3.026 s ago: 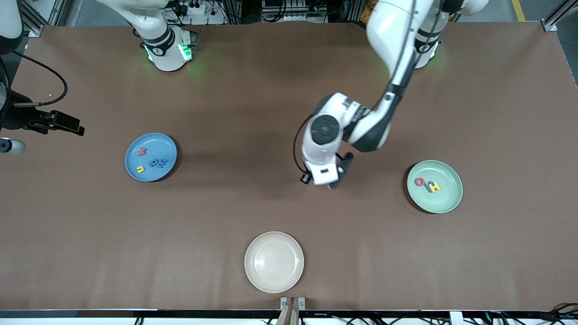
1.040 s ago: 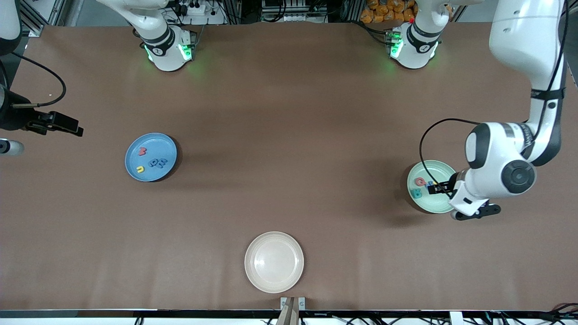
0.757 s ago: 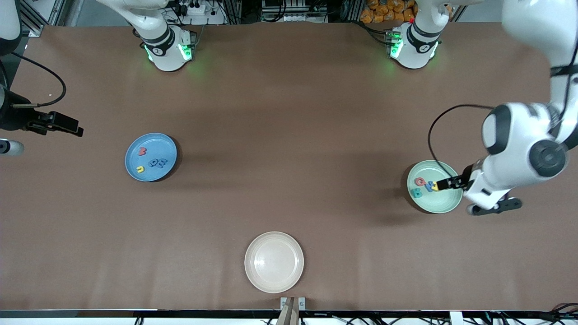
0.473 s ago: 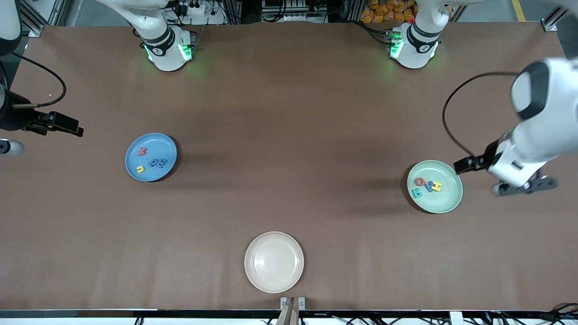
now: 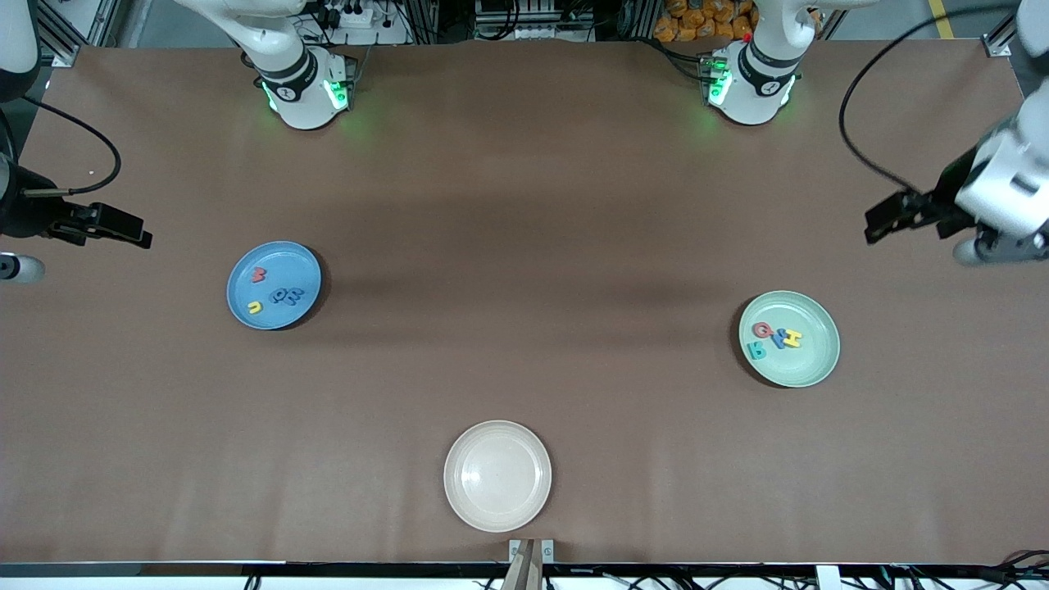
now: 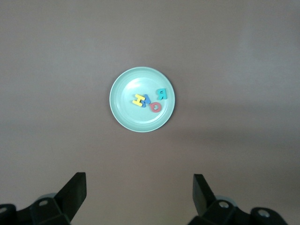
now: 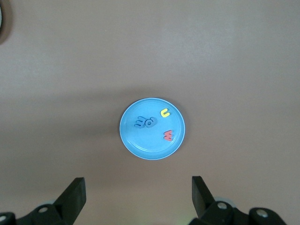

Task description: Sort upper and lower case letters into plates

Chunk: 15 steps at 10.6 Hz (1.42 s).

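left arm point(image 5: 1004, 176): cut by frame edge | blue letters point(image 7: 144, 123): shapes unreadable

The counter point(image 5: 524, 205) is covered by a plain brown mat. Metal framing point(image 5: 1006, 37), cables point(image 5: 524, 16) and a floor strip are seen above it.

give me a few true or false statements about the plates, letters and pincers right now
1. The mint green plate holds four letters, among them a yellow H. True.
2. The cream plate holds a teal letter. False: nothing lies in it; the teal letter lies in the mint green plate.
3. The left pincer is shut on a letter. False: it is open and holds nothing.
4. The blue plate lies toward the right arm's end of the table. True.
5. The right pincer is open. True.
6. A letter lies on the bare table. False: all visible letters are in plates.
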### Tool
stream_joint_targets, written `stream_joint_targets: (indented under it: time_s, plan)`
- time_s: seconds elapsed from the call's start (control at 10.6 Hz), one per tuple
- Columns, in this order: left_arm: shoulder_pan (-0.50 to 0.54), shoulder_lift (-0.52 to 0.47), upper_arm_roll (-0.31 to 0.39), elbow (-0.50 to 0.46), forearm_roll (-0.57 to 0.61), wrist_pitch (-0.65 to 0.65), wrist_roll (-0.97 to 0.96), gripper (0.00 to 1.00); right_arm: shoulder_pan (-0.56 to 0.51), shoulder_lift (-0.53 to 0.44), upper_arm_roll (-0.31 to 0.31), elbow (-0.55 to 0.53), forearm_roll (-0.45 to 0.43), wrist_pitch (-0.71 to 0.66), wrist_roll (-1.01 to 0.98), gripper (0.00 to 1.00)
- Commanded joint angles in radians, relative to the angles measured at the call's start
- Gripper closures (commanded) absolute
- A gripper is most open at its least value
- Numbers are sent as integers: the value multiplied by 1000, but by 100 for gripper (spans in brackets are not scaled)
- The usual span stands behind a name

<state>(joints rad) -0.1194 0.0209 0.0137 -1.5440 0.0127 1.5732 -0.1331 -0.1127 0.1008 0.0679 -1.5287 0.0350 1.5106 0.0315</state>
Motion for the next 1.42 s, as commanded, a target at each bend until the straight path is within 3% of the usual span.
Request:
stream_joint_targets:
  time_s: [0.0, 1.32]
  plan:
    - [9, -30, -9, 44, 24, -45, 38, 0, -10, 8, 9, 21, -15, -15, -8, 0]
    - [-5, -68, 0, 31, 1, -56, 38, 0, -11, 8, 9, 22, -15, -10, 1, 0]
